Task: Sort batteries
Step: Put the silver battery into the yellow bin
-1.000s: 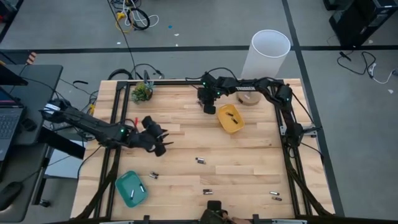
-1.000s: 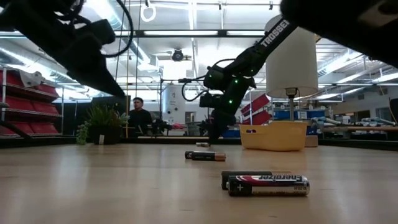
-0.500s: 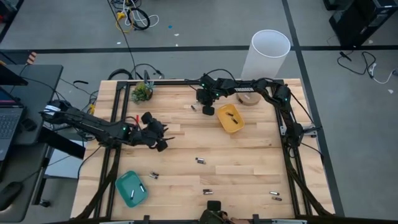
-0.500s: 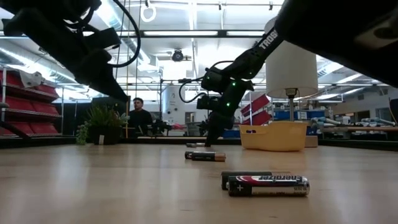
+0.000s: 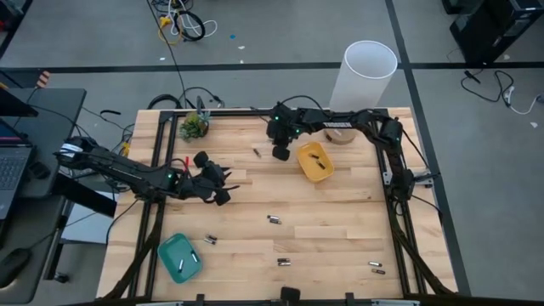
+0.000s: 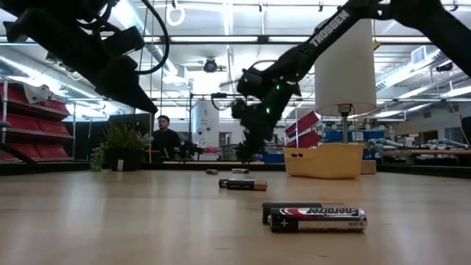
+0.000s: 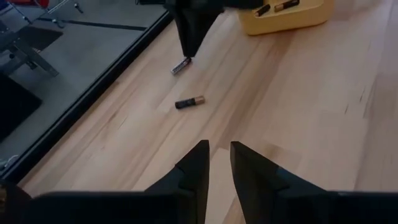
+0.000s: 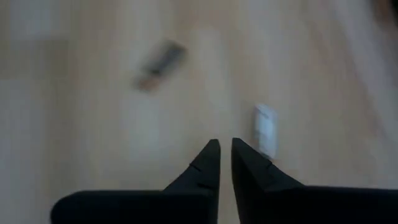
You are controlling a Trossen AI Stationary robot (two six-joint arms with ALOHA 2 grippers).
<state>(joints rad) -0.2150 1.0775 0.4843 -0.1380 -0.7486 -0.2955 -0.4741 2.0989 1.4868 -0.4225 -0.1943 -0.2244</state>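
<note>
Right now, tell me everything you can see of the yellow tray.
The yellow tray is a small, shallow, open-topped dish with rounded corners that looks like plastic. It sits flat on the wooden table, toward the far right, turned at an angle to the table's edges. Two dark batteries lie inside it. The right gripper hangs just off its left side, apart from it; a loose battery lies on the wood further left. Nothing else touches the tray.

Batteries (image 5: 273,219) between two trays (image 5: 314,161)
</note>
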